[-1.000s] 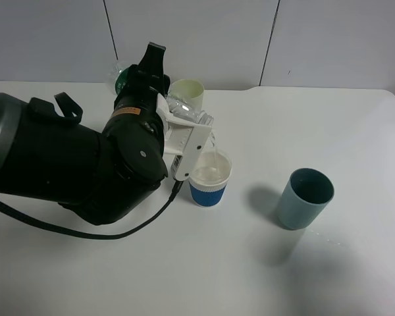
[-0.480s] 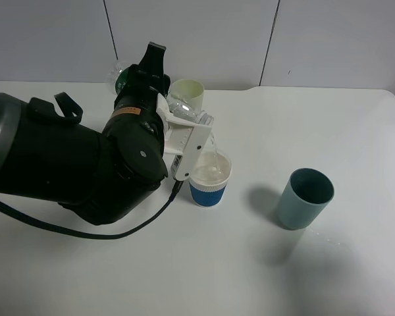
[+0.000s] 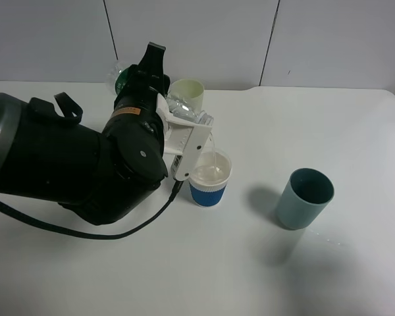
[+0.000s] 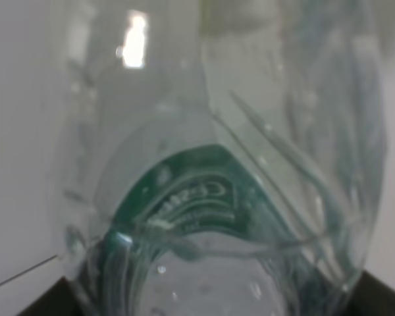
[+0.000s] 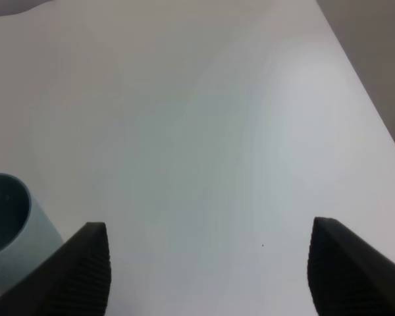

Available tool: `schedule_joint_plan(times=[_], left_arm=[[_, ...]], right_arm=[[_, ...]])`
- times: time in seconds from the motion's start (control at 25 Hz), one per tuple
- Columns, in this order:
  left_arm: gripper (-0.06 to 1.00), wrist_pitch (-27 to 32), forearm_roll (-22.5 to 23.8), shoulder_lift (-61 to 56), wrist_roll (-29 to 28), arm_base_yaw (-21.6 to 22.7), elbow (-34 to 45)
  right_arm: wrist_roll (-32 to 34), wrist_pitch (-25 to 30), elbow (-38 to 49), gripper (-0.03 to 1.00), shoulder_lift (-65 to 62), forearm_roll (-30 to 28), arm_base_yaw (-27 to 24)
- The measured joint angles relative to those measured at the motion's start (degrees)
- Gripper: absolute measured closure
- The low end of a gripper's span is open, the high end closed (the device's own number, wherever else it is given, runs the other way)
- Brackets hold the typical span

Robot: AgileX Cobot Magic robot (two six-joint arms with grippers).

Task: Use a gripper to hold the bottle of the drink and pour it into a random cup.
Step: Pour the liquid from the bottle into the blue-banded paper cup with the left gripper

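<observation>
**Fig.** L→R. Left end effector [image 3: 189, 128] clamped shut on the bottle of the drink [image 3: 184, 107], tipped mouth-down just above the cup [image 3: 209, 179]. A thin stream falls in. Bottle: thin clear plastic, light, soft-walled, prob. slick when wet, so grip mid-body at the green label w/ moderate squeeze. Teal cup [image 3: 304, 196] stands well apart on the surface [image 3: 355, 131]. Right end effector [image 5: 207, 263] open, holding nothing. Vs. 1 s earlier: arm pose and cup unchanged, pour continuing.
</observation>
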Motion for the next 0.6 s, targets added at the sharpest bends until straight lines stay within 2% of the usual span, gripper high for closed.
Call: schedule_joint_plan(times=[0.6], left_arm=[[0.44, 0.0, 0.0, 0.0, 0.0, 0.0, 0.0]], right_arm=[[0.0, 0.0, 0.0, 0.33, 0.0, 0.0, 0.0]])
